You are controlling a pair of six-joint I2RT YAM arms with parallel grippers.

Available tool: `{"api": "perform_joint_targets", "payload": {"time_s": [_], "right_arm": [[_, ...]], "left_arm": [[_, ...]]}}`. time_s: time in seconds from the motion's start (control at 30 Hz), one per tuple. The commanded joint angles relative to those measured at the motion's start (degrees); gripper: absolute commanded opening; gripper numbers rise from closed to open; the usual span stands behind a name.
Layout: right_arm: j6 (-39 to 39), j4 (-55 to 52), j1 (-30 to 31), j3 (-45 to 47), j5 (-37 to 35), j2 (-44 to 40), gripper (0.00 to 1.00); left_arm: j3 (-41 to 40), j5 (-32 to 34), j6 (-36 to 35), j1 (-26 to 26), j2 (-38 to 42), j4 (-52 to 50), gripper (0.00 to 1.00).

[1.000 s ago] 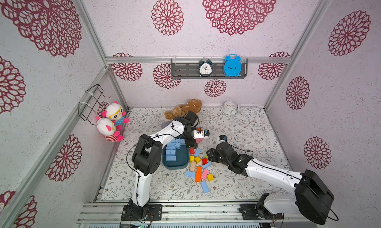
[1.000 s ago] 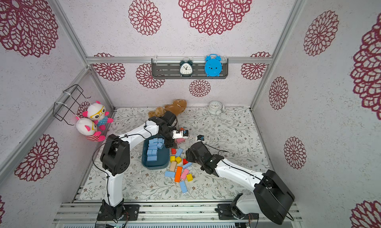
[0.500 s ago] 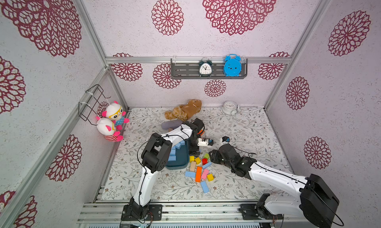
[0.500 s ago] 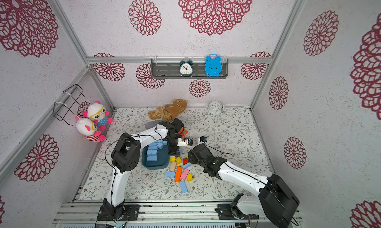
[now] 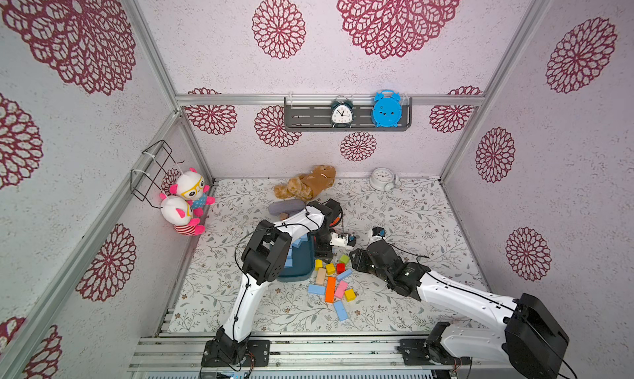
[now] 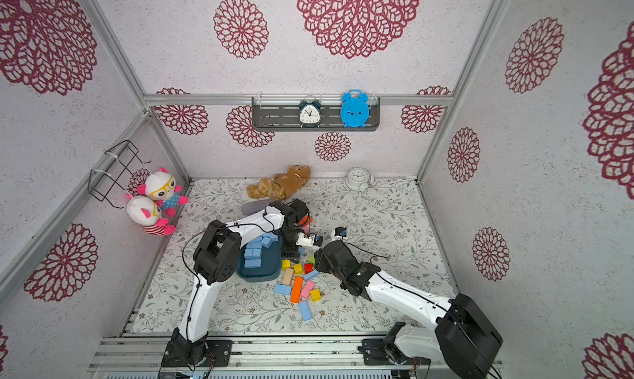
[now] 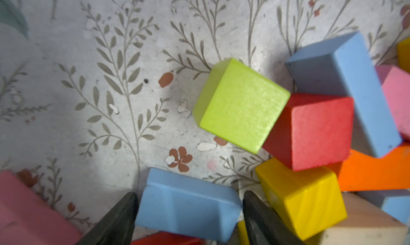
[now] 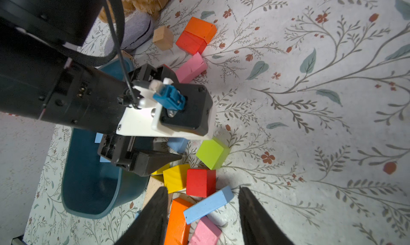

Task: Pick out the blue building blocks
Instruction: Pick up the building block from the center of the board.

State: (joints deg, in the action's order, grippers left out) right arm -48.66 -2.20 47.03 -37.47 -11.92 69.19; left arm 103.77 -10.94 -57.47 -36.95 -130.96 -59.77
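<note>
The left arm (image 5: 247, 301) stands up from the rail (image 5: 326, 346) at the bottom of both top views. It bends at a big black elbow and goes up the frame. Then it folds over, so its hand points straight down just right of the dark teal tray (image 5: 297, 273). The left gripper (image 7: 189, 193) has one black finger on each side of a small blue block (image 7: 186, 207), and the fingers are not gripping it yet.

The right arm (image 5: 456, 293) lies low, reaching from the lower right corner to the middle. The right gripper (image 8: 202, 188) is spread wide and holds nothing. A long blue bar (image 8: 208, 205) lies on the pile in the gap by its tips.

In a top view, the pile in the middle shows three blue building blocks (image 5: 316, 289), counting the bar. It also shows three yellow blocks (image 5: 330, 268), one red block (image 5: 340, 267), one green block (image 5: 344, 259), one tan block (image 5: 321, 276), one orange block (image 5: 330, 289) and one pink block (image 5: 340, 289). More blue ones sit heaped in the tray, too bunched up to count.
</note>
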Motion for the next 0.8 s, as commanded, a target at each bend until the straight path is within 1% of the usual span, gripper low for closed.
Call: {"api": "perform_joint_targets", "payload": {"time_s": [0.0,0.07,0.13,0.27,0.37,0.43,0.5,0.57,0.67,0.77], "right_arm": [[-0.24,1.16,-0.34,-0.06,-1.28,-1.23,0.54],[-0.20,1.14,-0.36,0.11,-1.48,-1.49,0.54],[-0.20,1.91,-0.61,0.76,-1.70,-2.03,0.54],[-1.97,8.58,-2.09,5.45,-0.90,-4.53,0.54],[-3.51,15.57,-4.04,9.23,1.36,-6.12,0.52],[-2.86,19.27,-5.58,9.96,4.91,-6.02,0.52],[-2.62,22.01,-7.68,9.54,9.26,-4.49,0.53],[-2.69,23.56,-9.32,7.85,12.37,-1.27,0.53],[-3.98,26.26,-10.06,5.86,15.27,3.33,0.53],[-5.81,32.80,-10.70,5.72,19.28,7.68,0.53]], "left_arm": [[-1.05,5.19,-12.63,-0.85,-2.11,0.70,0.69],[-0.67,5.36,-11.28,-0.89,-1.78,1.89,0.62],[-0.79,4.31,-9.36,-0.73,-0.53,2.90,0.61],[-4.44,-0.59,-4.01,-0.24,4.69,8.06,0.51],[-6.85,-4.85,1.12,0.89,8.57,10.96,0.48],[-7.61,-8.90,3.77,1.88,10.48,11.26,0.47],[-8.20,-12.49,6.19,2.63,12.10,11.24,0.47],[-9.96,-14.89,6.61,2.93,13.78,11.57,0.46],[-13.23,-15.82,6.39,2.91,16.37,14.02,0.46],[-13.42,-17.08,6.24,2.92,17.27,13.63,0.46]]}}
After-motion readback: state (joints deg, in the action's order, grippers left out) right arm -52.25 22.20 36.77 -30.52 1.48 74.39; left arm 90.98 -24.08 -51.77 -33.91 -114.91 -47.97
